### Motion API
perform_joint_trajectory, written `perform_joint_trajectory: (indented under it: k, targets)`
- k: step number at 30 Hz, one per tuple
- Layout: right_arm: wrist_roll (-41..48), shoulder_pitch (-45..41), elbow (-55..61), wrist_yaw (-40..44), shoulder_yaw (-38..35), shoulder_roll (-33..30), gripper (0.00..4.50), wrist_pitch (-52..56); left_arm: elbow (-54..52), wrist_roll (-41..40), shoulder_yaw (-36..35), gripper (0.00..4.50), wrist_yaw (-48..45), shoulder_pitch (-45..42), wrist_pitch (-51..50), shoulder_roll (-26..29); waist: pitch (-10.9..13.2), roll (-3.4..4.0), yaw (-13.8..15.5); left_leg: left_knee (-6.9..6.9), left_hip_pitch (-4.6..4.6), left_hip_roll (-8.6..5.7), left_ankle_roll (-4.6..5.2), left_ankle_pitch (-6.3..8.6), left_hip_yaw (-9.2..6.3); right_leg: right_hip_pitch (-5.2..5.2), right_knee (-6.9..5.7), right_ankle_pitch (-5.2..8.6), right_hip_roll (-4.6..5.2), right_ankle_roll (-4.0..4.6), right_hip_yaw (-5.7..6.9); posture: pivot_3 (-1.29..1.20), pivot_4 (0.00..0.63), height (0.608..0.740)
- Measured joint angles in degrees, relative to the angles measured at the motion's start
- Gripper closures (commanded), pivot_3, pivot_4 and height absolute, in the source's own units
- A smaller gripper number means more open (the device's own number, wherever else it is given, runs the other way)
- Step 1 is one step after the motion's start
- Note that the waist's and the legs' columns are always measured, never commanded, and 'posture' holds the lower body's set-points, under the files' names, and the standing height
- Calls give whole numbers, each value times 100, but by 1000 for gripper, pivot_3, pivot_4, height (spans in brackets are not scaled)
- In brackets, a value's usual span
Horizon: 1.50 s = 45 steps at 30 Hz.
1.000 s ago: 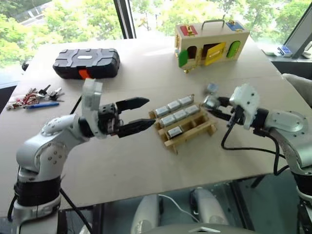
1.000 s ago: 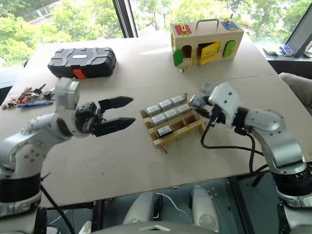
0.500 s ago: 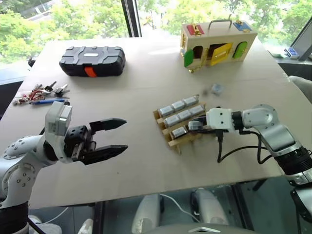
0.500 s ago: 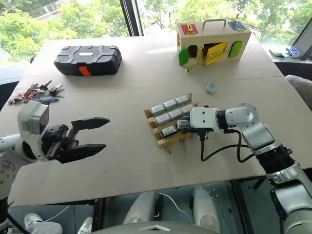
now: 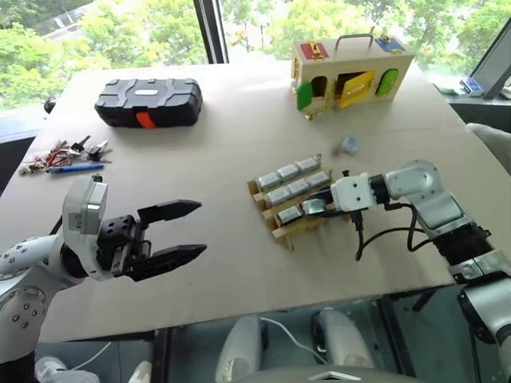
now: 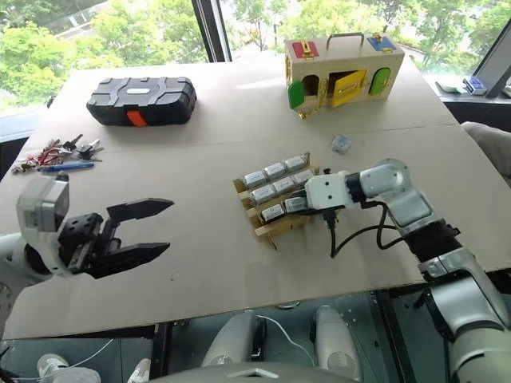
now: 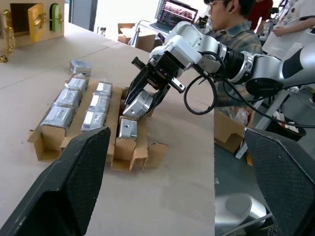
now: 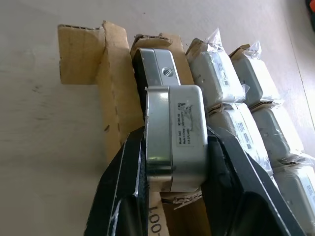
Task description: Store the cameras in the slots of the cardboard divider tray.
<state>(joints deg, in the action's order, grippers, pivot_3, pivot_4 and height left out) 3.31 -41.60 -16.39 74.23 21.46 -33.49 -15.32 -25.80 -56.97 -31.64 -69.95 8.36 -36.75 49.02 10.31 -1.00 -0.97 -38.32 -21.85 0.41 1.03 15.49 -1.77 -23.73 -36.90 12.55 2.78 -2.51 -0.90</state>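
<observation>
A tan bench (image 5: 239, 128) fills the frame. At centre right, the cardboard divider tray (image 5: 281, 231) holds several cameras (image 5: 297, 187). Over its near row the right claw (image 5: 313, 207) pinches one camera (image 8: 174, 135). At lower left, the left claw (image 5: 180, 231) hangs spread, holding nothing.

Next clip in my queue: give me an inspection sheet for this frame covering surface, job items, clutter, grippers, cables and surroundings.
Surface: tan table, made of joined boards.
Job's things: cardboard divider tray mid-table; six cameras in its two far rows, one in the near row; a loose camera lies beyond the tray.
Clutter: black case, bunch of keys with a blue pen, wooden box with coloured doors.
Grippers: right gripper jaws shut on a held camera over the tray's near row; left gripper jaws open, empty, off to the tray's left.
Cables: black cable looping at the right forearm.
Surroundings: windows with trees; people at a laptop in the left wrist view.
</observation>
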Motion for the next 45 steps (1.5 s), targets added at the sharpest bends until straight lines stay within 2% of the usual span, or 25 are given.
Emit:
perform_joint_trajectory:
  k: [5, 13, 25, 39, 45]
  targets:
    - [-21, -25, -116, 134, -6, -32, 3482, -304, -72, -39, -70, 0, 67, 157, 7, -64, 0, 0, 22, 0, -4, -5, 0, 0, 1, 1, 6, 1, 8, 1, -1, 0, 150, 740]
    - [-185, -411, -1157, 199, 28, 365, 3482, -1056, -214, -111, -148, 0, 168, 263, 18, -98, 0, 0, -14, 0, 3, -2, -1, 0, 4, 2, 4, 0, 2, 4, -2, 0, 150, 740]
    - [-24, -898, -2137, 992, 29, 471, 3482, -1680, -419, -186, -287, 0, 316, 590, 81, -142, 0, 0, 22, 0, 1, -7, -2, -1, 3, 4, 6, 4, 12, 17, -3, 0, 150, 740]
    - [189, -866, -2131, 1272, 2, 528, 3482, -1250, -511, -246, -290, 0, 416, 665, 133, -170, 0, 1, 19, 5, 0, -7, -2, 0, 1, 4, 10, 4, 11, 17, 0, 0, 150, 740]
    - [185, -932, -2293, 1183, -130, 632, 1026, -1179, -510, -246, -280, 0, 416, 621, 197, -169, -1, 1, 17, 5, 2, -7, -2, 0, 1, 5, 9, 5, 10, 18, 0, 0, 150, 740]
